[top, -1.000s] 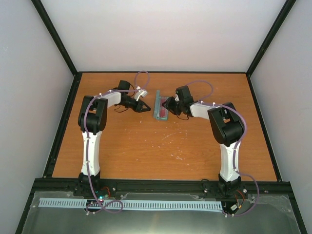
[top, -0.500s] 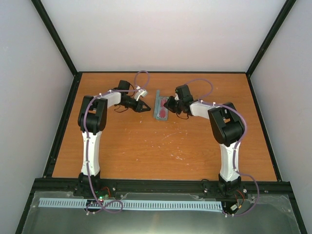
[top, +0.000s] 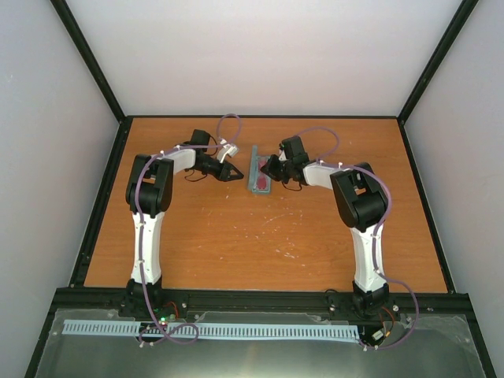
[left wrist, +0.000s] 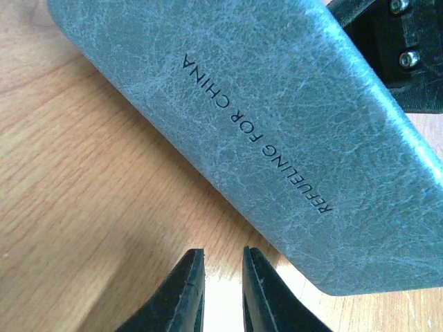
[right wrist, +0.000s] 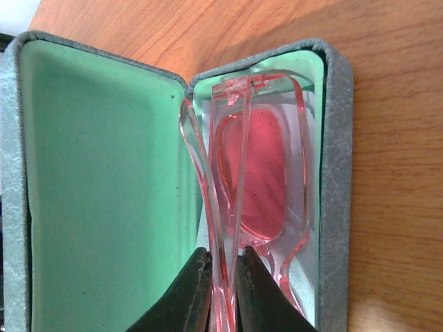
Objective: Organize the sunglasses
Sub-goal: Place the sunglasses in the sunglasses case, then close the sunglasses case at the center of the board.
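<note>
Two arms meet at the open case (top: 257, 177) in the upper middle of the bench (top: 236, 244). Sunglasses (right wrist: 252, 169) lie folded in the right half of the case in the right wrist view, with the green-lined lid (right wrist: 97, 180) standing open at left.

Right jaws: narrow, pinched on one pink temple (right wrist: 206, 207) at bottom centre of that view. A second ago they stood wider. Right arm (top: 358, 197) has shifted slightly leftward in the top view.

Left jaws: narrow slit, nothing between them, just beside the case's grey-blue outer shell. Unchanged. Case position unchanged.
</note>
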